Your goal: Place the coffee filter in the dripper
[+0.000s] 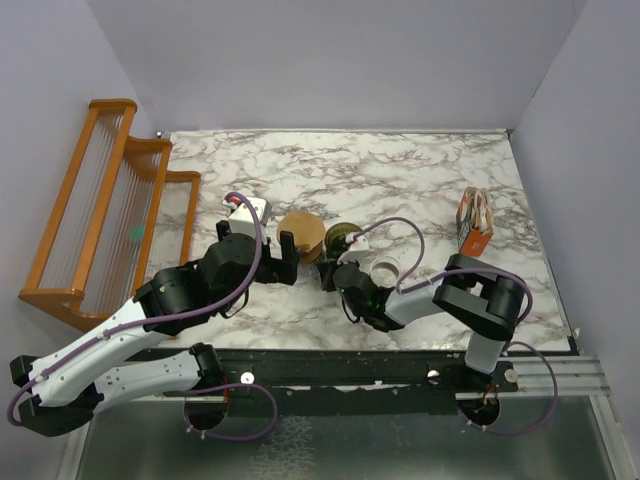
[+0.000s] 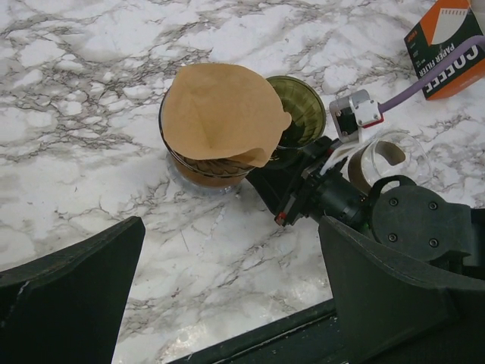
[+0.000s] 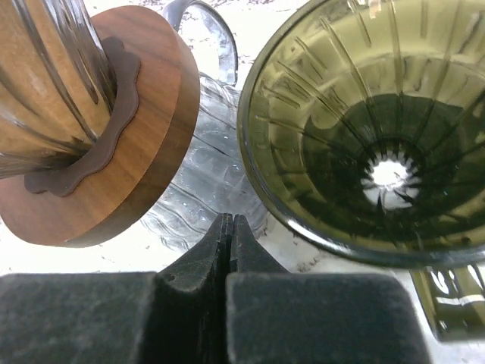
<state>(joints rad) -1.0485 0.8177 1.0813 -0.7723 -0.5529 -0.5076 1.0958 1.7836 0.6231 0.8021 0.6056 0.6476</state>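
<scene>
We are finding the dripper [image 2: 301,108] in the upper middle of the left wrist view. It is olive-green and upright, mouth up, with nothing showing inside it; the right wrist view is looking straight down its ribbed wall to the bare hole. A white coffee filter is not showing plainly anywhere. The only loose paper we are seeing is a tan paper cone [image 2: 220,110], seated in a wood-collared glass dripper [image 3: 114,136] immediately left of the olive one, the paper's edge overlapping the olive rim in that view. Something pale is curving inside the clear glass cup [image 2: 394,155] at the right of the frame; whether that is paper, we cannot tell. An orange filter box [image 2: 449,53] is standing in the upper right corner.

The left gripper [image 2: 231,227] is hanging with its jaws spread wide and nothing between them, the tan cone straight ahead and the dripper ahead and to the right. The right gripper [image 3: 232,227] is pressed fully closed on nothing, its tip just below the dripper's rim — the nearer of the two, we judge. Any filter will be needing to go in point down, along the dripper's upright axis.
</scene>
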